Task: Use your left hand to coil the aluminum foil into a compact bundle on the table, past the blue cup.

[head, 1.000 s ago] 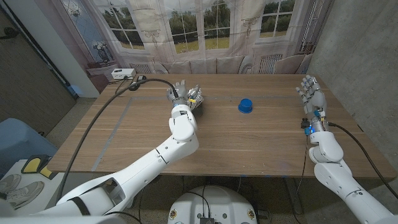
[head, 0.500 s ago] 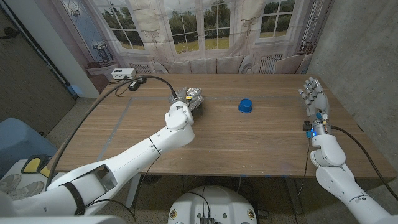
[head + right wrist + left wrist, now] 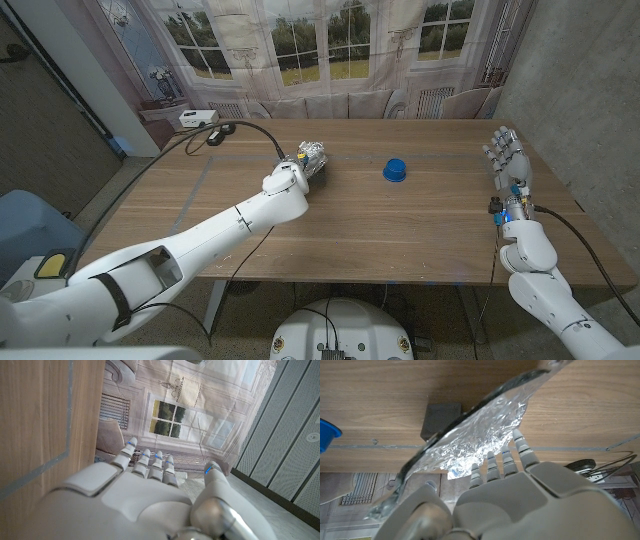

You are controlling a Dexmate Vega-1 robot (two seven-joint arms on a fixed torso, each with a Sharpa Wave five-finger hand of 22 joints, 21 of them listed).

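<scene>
Reaching across the wooden table (image 3: 400,235) from the near left corner, the left arm ends in the left hand (image 3: 291,170), which is open at the aluminum foil (image 3: 314,155). In the left wrist view the fingers (image 3: 492,465) press against the back of the crinkled silver sheet (image 3: 480,435), which lies partly spread rather than balled. At the table's right edge the right hand (image 3: 506,155) stands upright, palm on edge, its fingers straight and slightly apart, grasping nothing; the right wrist view shows the same extended fingers (image 3: 150,462). Farther out, the blue cup (image 3: 395,170) sits on the wood to the right of the foil, well apart from it. A black cable (image 3: 225,130) loops at the far left corner, beside a small white box (image 3: 197,118). Beyond the table hangs a backdrop (image 3: 330,45) printed with windows.
</scene>
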